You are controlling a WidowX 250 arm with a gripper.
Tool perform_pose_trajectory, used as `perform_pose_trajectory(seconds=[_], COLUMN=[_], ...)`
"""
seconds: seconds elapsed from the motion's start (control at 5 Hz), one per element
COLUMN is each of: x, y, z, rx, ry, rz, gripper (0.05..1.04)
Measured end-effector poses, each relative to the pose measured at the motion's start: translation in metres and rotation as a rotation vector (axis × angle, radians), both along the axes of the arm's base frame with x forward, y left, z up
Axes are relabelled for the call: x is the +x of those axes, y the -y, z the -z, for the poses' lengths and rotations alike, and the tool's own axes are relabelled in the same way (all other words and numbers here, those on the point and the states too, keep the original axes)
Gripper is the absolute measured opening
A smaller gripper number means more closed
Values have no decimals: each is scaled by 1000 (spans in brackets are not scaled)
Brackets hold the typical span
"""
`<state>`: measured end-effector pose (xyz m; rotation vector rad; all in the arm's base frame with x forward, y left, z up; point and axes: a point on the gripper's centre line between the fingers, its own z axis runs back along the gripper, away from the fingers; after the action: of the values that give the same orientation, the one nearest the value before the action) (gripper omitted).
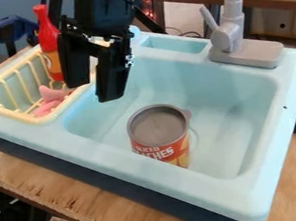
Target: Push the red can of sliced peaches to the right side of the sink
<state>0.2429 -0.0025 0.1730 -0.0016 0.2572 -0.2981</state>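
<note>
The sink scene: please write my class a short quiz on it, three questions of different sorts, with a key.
1. True or false: the red bottle stands in the yellow rack.
2. Which is inside the sink's basin: (a) the tap, (b) the can, (c) the red bottle?
3. Fill the gap: the tool hangs over the sink with its fingers ____.
Key: 1 true; 2 b; 3 apart.

Grey faucet (229, 40) at sink's (151, 171) back edge, toward right; yellow rack (11, 112) at left end, containing red bottle (47, 37) and pink object (49, 95).
</note>
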Motion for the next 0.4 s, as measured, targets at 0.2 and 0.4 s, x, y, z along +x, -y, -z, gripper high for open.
perform_pose_trajectory(seconds=[0.2, 0.4], x=[-1, 3], y=[0, -8], z=[7, 13], rx=[1, 61], ry=[-26, 6], rz=[-1, -28], gripper=[1001, 1001])
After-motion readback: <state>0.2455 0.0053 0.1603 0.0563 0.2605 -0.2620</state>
